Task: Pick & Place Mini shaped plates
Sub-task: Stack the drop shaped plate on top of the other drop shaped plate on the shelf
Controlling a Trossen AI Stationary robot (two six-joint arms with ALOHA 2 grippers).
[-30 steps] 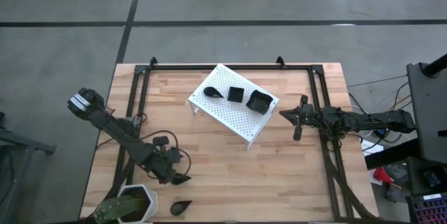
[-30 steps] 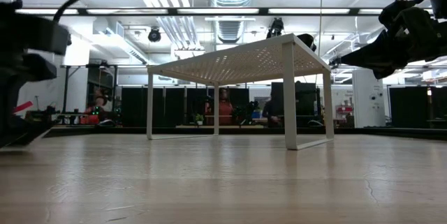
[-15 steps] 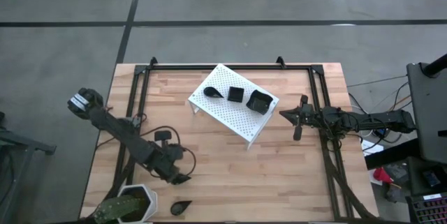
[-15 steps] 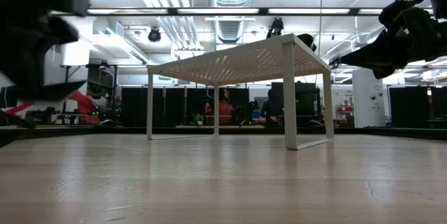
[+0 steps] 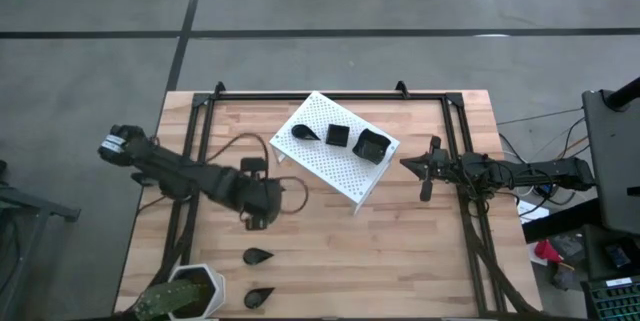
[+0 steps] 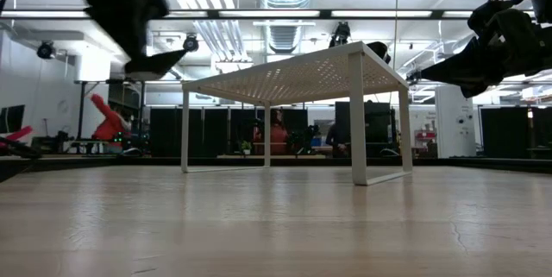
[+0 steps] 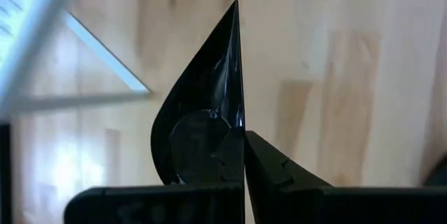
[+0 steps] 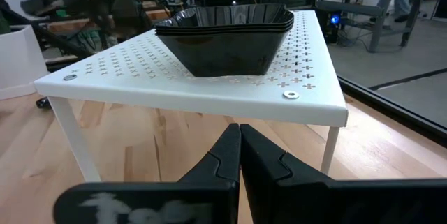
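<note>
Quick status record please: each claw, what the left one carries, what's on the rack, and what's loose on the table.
left claw: raised above the table, near the rack's left end, shut on a teardrop plate
right claw: waiting just right of the rack, shut, empty
white rack: carries three black plates, one teardrop, one small square, one stack of larger wavy-rimmed squares
loose on table: two teardrop plates near the front left, one ahead of the other
plant pot: front left corner
</note>
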